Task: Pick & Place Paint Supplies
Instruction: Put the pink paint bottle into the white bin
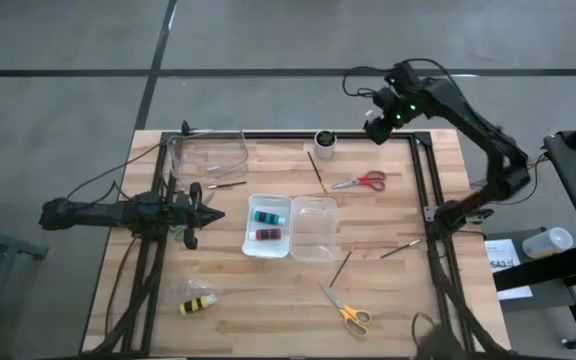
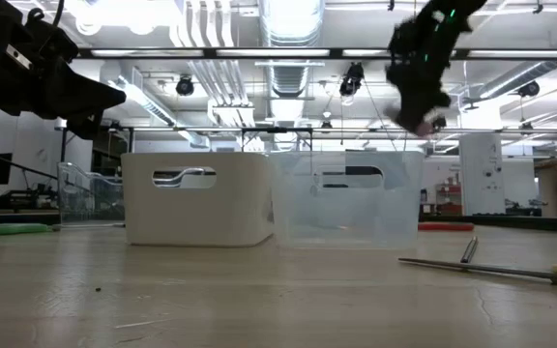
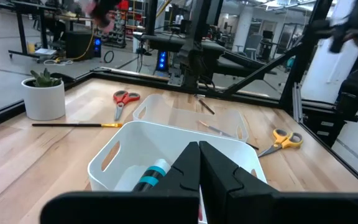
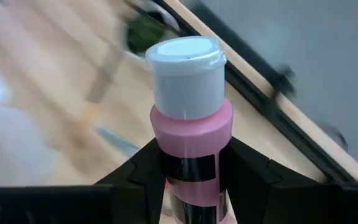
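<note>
The right hand [image 4: 188, 171] grips a pink paint bottle [image 4: 190, 124] high over the counter's [image 1: 388, 290] far edge; a slip could drop it outside the white bin [image 1: 251, 240]

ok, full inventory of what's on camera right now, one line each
White plastic bin: 1, white, table centre; holds teal bottle and red bottle.
Clear plastic bin: 1, beside the white one.
Clear plastic container: 1, far left of table.
Pink paint bottle with white cap: 1, in right gripper.
Yellow-and-black bottle: 1, near left.
Red-handled scissors: 1, far right of centre.
Yellow-handled scissors: 1, near edge.
Thin brushes: at least 4, scattered.
White pot with green plant: 1, far edge.
Left gripper: shut, left of white bin.
Right gripper: shut on pink bottle, raised above far right corner.
</note>
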